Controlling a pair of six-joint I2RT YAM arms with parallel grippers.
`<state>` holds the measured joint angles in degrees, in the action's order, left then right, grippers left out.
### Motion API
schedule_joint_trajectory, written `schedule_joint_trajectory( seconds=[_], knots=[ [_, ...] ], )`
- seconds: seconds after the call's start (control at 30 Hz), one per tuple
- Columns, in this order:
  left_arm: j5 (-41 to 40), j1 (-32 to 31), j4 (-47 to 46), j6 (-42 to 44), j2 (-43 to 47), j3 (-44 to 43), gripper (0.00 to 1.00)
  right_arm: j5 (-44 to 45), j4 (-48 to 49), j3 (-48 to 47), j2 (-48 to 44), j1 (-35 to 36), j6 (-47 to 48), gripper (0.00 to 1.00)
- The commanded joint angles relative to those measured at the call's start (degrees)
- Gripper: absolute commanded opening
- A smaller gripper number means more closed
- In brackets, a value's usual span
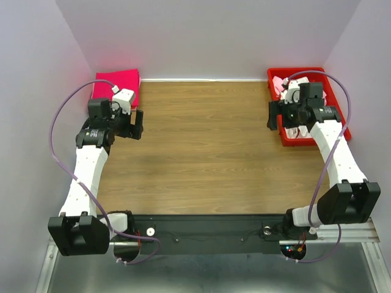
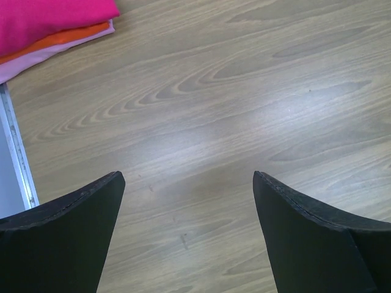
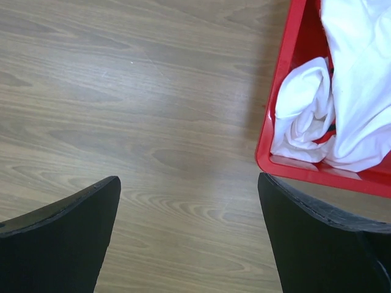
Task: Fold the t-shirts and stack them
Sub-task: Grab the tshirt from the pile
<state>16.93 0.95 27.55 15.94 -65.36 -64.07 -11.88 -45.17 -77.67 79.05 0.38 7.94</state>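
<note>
- Top external view: a folded stack [image 1: 116, 85] of t-shirts sits at the far left corner of the table [image 1: 208, 146], hot pink on top. The loose shirts [image 1: 294, 131] lie crumpled in the red tray [image 1: 305, 71] at the far right.
- Left wrist view: my left gripper [image 2: 189, 177] hangs over bare wood with its fingers spread wide and nothing between them. The stack is off to its upper left, and I can see salmon and pale pink layers under the hot pink one.
- Right wrist view: my right gripper [image 3: 189, 178] is likewise released and empty. It hovers over the table just beside the tray's wall, not over the cloth.
- I judge the next step to be pulling one shirt out of the tray and laying it flat in the middle.
- The cloth looks light, limp and easy to bunch. It should drape from any pinch point and give the fingers no stiffness to push against.
- The rolled white lump [image 3: 302, 97] nearest the tray's corner stands proud, so I would pinch a raised fold there rather than scrape along the tray floor.
- The shirts overlap, so one pinch may lift two together. Caught cloth might also drag the tray.
- Collars and hems are hidden in the heap, so I can't pick a proper edge yet.
</note>
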Motion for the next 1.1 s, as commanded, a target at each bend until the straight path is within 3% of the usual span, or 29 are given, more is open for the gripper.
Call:
schedule_joint_trajectory(
  seconds=[0.0, 0.3, 0.6, 0.7, 0.93, 1.07],
  knots=[
    [1.17, -0.34, -3.03, 1.19, -0.64, 0.79, 0.99, 3.26, -0.01, -3.63, 1.37, -0.12, 1.89, 1.00],
    [3.46, -0.42, -4.52, 0.58, -1.43, -0.79, 0.99, 3.97, 0.26, -16.70, 12.43, -10.38, 5.24, 1.00],
    [6.01, -0.51, -5.93, -1.18, -4.07, -1.32, 0.99, 5.38, 3.76, -36.22, 34.93, -21.03, 1.46, 0.98],
    [6.19, -0.51, -6.19, -1.44, -5.03, -1.58, 0.99, 9.50, 7.01, -41.94, 41.87, -21.91, 1.19, 0.92],
    [6.63, -0.51, -6.02, -1.71, -7.67, -2.90, 0.99, 15.13, 8.25, -58.36, 57.77, -22.88, 3.91, 0.64],
    [6.45, -0.60, -6.37, -1.97, -9.78, -3.78, 0.99, 15.57, 8.87, -62.51, 63.06, -22.88, 5.06, 0.62]
  ],
)
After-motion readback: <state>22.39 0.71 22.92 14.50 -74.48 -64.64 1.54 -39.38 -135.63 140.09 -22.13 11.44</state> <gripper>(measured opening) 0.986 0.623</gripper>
